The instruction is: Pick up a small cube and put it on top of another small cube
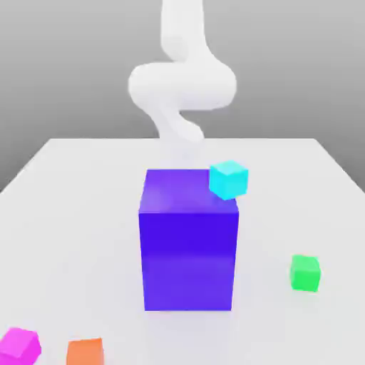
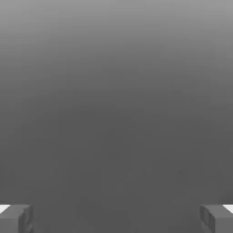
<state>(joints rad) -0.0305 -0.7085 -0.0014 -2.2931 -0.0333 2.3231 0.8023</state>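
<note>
Since nothing is gripped yet, the pincer stands wide, presumably ready to receive the magenta cube, which sits near the worktop's near edge, beside the orange cube.

A magenta cube, bright and plain-faced, sits at seven to eight o'clock on the white surface in the exterior view, turned cornerwise, its edge cut off by the frame; it appears to rest flat.
</note>
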